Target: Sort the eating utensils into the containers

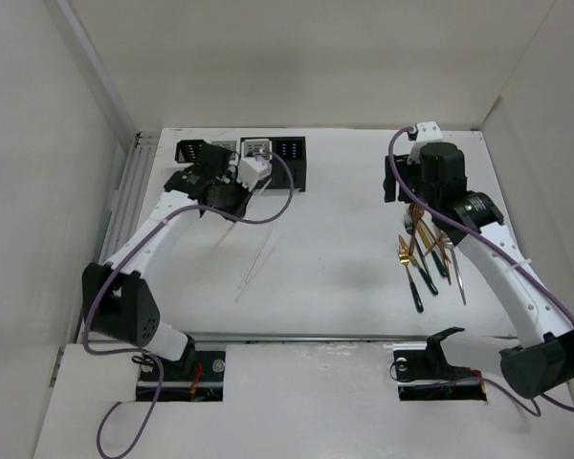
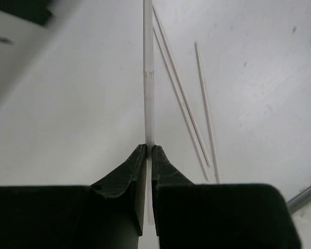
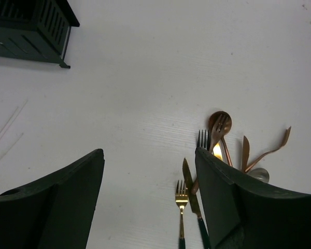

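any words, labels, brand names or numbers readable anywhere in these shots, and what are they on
No readable text in any view.
White stick, pinched in the left gripper: a faint mark partway along it, too small to read as letters or digits.
Black caddy: only slits show, no lettering.
Copper and gold cutlery: no stamp or brand can be made out.

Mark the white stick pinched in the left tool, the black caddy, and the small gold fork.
white stick [image 2: 149,78], left wrist view, middle of its shaft.
black caddy [image 3: 28,33], right wrist view, slotted side wall.
small gold fork [image 3: 181,196], right wrist view, its head below the tines.
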